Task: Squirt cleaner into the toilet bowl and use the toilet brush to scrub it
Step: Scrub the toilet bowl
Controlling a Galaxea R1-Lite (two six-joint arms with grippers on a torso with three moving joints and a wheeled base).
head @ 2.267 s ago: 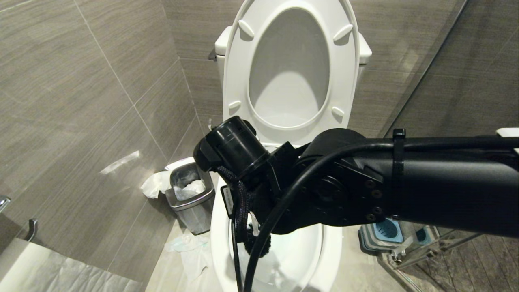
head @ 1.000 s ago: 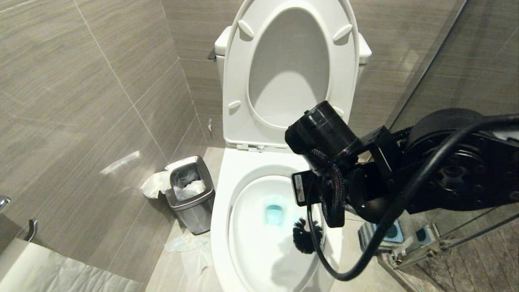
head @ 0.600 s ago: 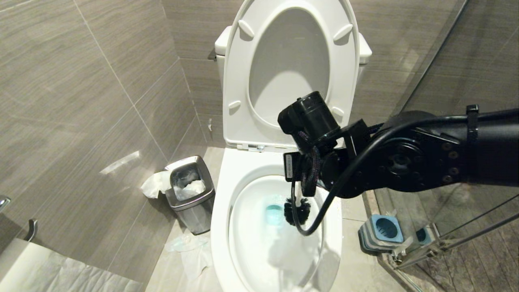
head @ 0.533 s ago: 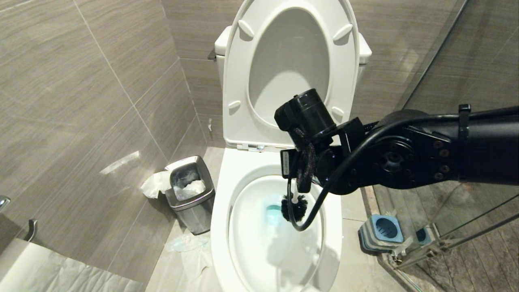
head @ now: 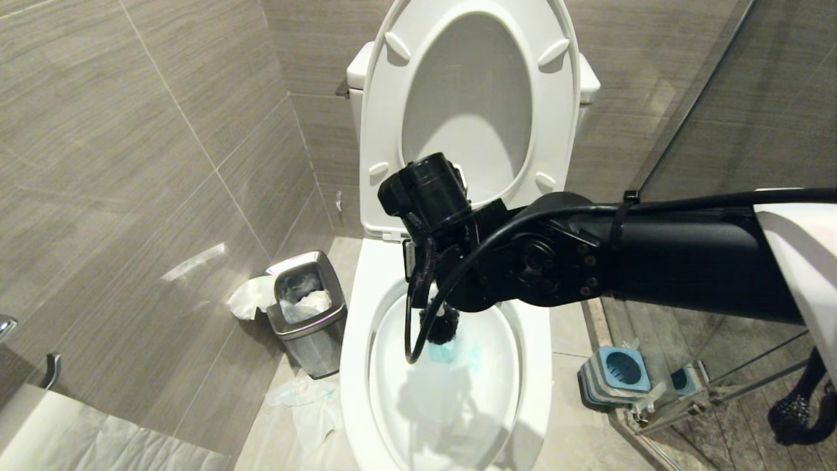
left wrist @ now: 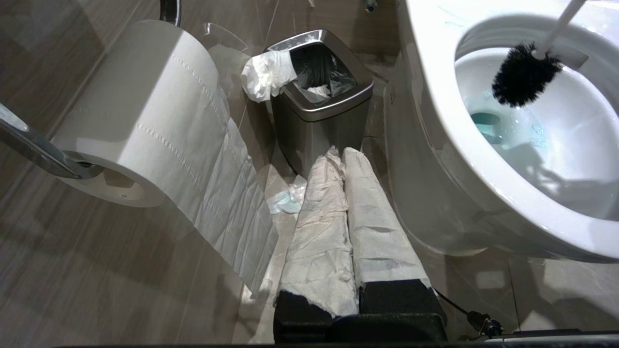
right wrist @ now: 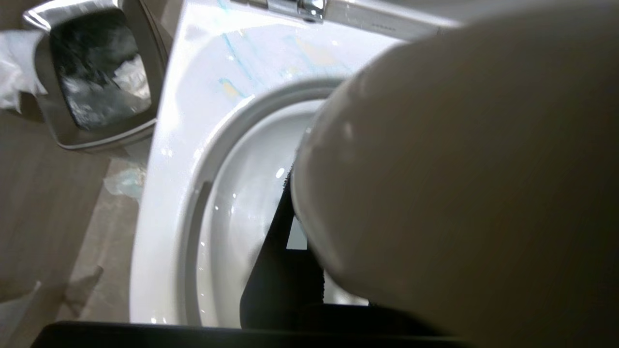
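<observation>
The white toilet bowl (head: pixel 353 366) stands with seat and lid raised. Teal-blue cleaner (head: pixel 458 354) tints the water at the drain and streaks the rim (right wrist: pixel 232 53). My right gripper (head: pixel 425 271) hangs under its black wrist over the back of the bowl, shut on the white handle (right wrist: pixel 459 183) of the toilet brush; one black finger (right wrist: pixel 278 251) shows beside it. The black bristle head (head: pixel 439 327) sits low in the bowl just above the teal water, also seen as a brush head (left wrist: pixel 522 75). My left gripper (left wrist: pixel 340 153), paper-wrapped, is shut and parked low beside the bowl.
A steel waste bin (head: pixel 307 314) with crumpled paper stands left of the toilet. The blue-topped brush holder (head: pixel 618 373) sits on the floor at the right by the glass shower panel (head: pixel 686 131). A toilet paper roll (left wrist: pixel 145 111) hangs at the left wall.
My right arm has swung left across the bowl, carrying the brush head from the right wall of the basin to the drain at the back centre. The left arm stays still.
</observation>
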